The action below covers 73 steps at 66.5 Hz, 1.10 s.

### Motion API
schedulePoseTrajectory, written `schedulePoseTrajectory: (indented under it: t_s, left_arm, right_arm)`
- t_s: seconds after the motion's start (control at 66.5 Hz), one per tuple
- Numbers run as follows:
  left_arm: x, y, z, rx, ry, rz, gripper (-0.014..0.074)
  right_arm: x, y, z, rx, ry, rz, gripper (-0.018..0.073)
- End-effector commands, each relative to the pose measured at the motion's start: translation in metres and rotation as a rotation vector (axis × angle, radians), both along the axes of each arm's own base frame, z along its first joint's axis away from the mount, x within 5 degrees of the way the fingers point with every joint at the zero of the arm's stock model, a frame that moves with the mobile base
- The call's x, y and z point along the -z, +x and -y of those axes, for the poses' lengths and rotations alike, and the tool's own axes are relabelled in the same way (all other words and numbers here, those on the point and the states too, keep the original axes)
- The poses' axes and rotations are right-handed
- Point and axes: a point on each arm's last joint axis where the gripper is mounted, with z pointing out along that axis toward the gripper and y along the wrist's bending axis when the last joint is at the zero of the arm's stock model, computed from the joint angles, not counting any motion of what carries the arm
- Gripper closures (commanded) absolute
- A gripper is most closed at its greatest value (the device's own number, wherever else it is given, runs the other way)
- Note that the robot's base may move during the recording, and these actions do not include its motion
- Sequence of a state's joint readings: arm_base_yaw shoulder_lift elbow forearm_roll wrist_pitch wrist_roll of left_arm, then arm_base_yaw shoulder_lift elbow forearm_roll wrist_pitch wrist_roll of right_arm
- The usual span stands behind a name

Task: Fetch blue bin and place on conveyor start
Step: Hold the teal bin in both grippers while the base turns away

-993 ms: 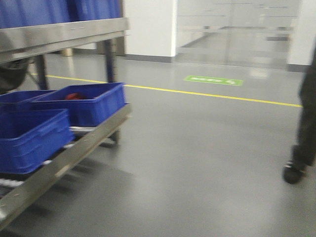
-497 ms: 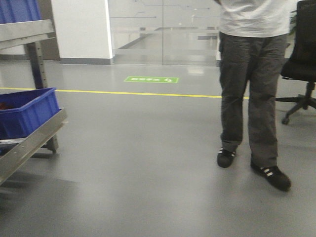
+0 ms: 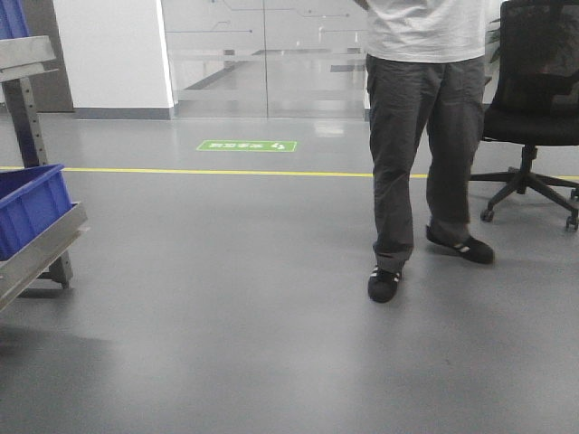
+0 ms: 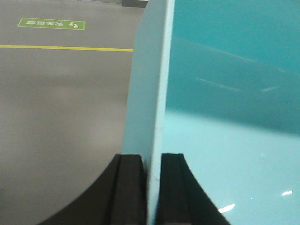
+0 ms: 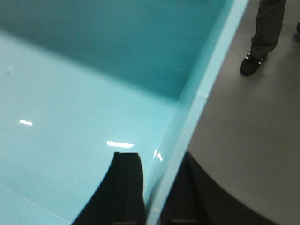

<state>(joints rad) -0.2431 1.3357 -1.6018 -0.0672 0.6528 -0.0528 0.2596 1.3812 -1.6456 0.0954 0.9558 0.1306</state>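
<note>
1. The blue bin fills both wrist views. It is carried off the floor between the two arms, its glossy inside empty. The conveyor start shows in no view.
2. The left gripper is clamped over one thin side wall, with one black finger outside and its mate inside. The right gripper pinches what seems to be the opposite wall in the same way.
3. The step in hand looks like the drive toward the belt. It calls for both pinches firm and both arms level at a fixed spacing, because smooth tapered walls could slip from the pads if the base jerks or turns sharply.
4. The floor is smooth, grey and faintly glossy (no sills or cables in sight).
5. A person stands just right of centre, close ahead, so any route wants a wide berth. A black office chair stands behind them.
6. At the left edge is a steel rack holding a dark blue crate — not the task's bin.
7. A yellow line crosses the floor. Beyond it lies a green floor sign, its lettering too small to read.
</note>
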Motion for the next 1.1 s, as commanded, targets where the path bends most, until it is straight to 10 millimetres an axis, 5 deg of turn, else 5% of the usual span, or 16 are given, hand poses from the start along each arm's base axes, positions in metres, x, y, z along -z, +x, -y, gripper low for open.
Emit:
schedulePoseTrajectory:
  t_s: [0.0,1.083]
  left_arm:
    - [-0.0112,-0.0028,-0.0012,-0.006,-0.035,0.079,0.0708]
    - [-0.0112,-0.0028,-0.0012,-0.006,-0.035,0.079,0.0708]
  right_arm:
    - [-0.0092,-0.0042,0.0039,-0.006,-0.027,0.059,0.0711]
    - [-0.0093,-0.0041,0.0039,-0.006,-0.027,0.061,0.0711]
